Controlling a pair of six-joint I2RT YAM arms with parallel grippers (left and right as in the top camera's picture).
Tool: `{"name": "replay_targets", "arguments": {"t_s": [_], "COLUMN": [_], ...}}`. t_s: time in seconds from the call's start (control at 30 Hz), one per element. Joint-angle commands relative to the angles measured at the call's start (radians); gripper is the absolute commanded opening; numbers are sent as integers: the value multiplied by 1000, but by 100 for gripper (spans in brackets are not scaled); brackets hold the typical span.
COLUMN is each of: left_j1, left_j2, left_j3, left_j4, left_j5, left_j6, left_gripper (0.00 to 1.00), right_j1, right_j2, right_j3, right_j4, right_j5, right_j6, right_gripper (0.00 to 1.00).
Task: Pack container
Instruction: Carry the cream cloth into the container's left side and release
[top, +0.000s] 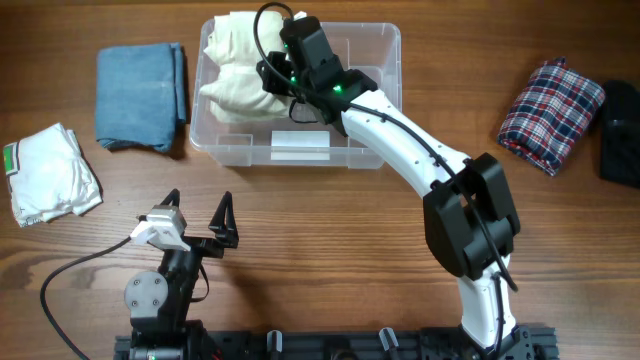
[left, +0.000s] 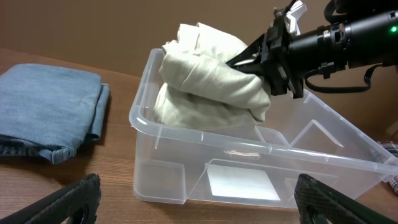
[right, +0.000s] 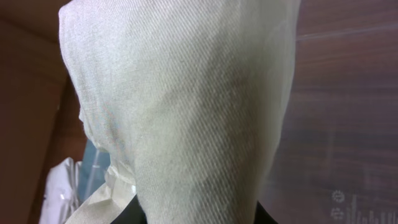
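Observation:
The clear container (top: 372, 150) with a white label stands at the back middle of the table; it also shows in the left wrist view (left: 186, 155). A folded cream cloth (top: 235, 70) sits in its left end, partly above the rim (left: 205, 81). My right gripper (top: 278, 82) reaches into the container and is shut on the cream cloth, which fills the right wrist view (right: 186, 112). My left gripper (top: 200, 215) is open and empty in front of the container, near the front edge (left: 199, 202).
A folded blue denim cloth (top: 140, 95) lies left of the container. A white cloth with a green mark (top: 45, 175) lies at the far left. A plaid cloth (top: 550, 110) and a dark cloth (top: 620, 135) lie at the right.

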Motion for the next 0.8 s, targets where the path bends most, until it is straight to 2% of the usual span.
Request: {"name": "replay_targets", "arguments": {"t_s": [0.0, 0.07, 0.23, 0.27, 0.3, 0.33, 0.43, 0.5, 0.63, 0.77], "left_j1": [8, 8, 8, 8, 8, 8, 8, 8, 8, 8], "left_j2": [-8, -8, -8, -8, -8, -8, -8, -8, -8, -8], "left_j3": [-6, -6, -6, -6, -6, -6, -6, -6, -6, -6], "left_j4": [-1, -1, -1, -1, -1, -1, -1, -1, -1, -1], "left_j5": [-10, -10, -10, -10, -10, -10, -10, -10, -10, -10], "left_j6": [6, 6, 6, 6, 6, 6, 6, 6, 6, 6], "left_gripper": [100, 100, 100, 100, 100, 100, 100, 100, 100, 100], "right_j1": [5, 5, 6, 6, 6, 6, 6, 6, -5, -79], "right_j2": [20, 20, 22, 22, 22, 22, 22, 22, 14, -53], "right_j3": [11, 10, 10, 10, 10, 10, 10, 10, 37, 74], "right_j4": [20, 13, -46, -45, -38, -32, -22, -24, -55, -189], "right_j5": [18, 17, 17, 17, 16, 13, 3, -2, -2, -2], "right_j6": [-51, -55, -50, -49, -50, -51, -82, -103, -195, -231], "right_gripper": [4, 11, 11, 21, 38, 58, 75, 79, 80, 78]}}
